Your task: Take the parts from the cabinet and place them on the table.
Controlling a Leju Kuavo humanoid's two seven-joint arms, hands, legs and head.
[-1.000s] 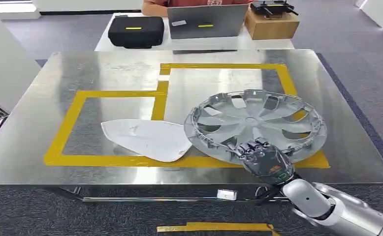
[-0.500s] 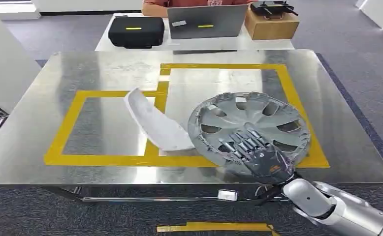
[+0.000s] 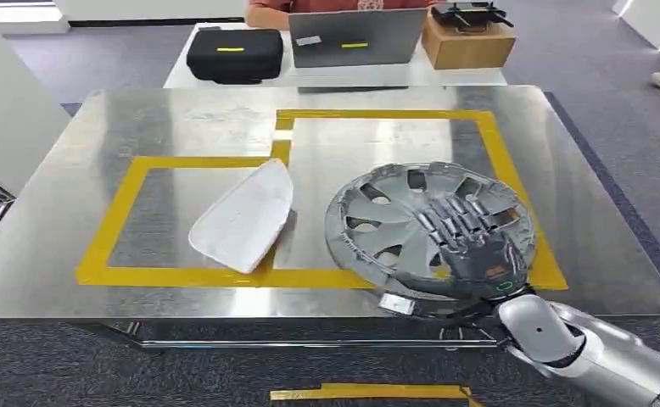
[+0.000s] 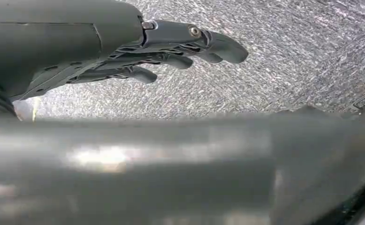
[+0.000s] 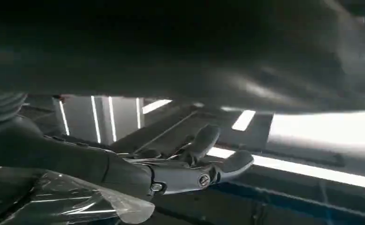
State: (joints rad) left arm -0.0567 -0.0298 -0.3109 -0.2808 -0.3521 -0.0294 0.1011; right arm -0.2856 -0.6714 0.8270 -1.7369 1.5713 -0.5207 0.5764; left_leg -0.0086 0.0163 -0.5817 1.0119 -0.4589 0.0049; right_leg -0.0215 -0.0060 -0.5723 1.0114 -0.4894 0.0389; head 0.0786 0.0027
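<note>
A: Right hand (image 3: pixel 472 254) is flat on the hubcap (image 3: pixel 428 229), palm down, fingers spread across the spokes. They lie on top of it, not curled round anything, so nothing is gripped.

B: And where does the hubcap sit?

A: On the steel table (image 3: pixel 182 127), near the front edge, face down. It lies over the near right corner of the right-hand yellow tape (image 3: pixel 496 144) box, its near rim just about at the table's edge.

B: The white part?

A: The white cover (image 3: pixel 243 216) lies in the left tape box, down at its near right corner, one tip over the front strip. It is just beside the hubcap, apart from it.

B: What about the left hand?

A: From the left wrist view, the left hand (image 4: pixel 124 51) hangs over grey carpet (image 4: pixel 288 61), fingers stretched out and a little apart, holding nothing.

B: Anything behind the table?

A: A white desk with a black case (image 3: pixel 234 52), a laptop (image 3: pixel 356 36) and a wooden box (image 3: pixel 467 42). A person in an orange top (image 3: pixel 267 10) sits behind the laptop.
</note>
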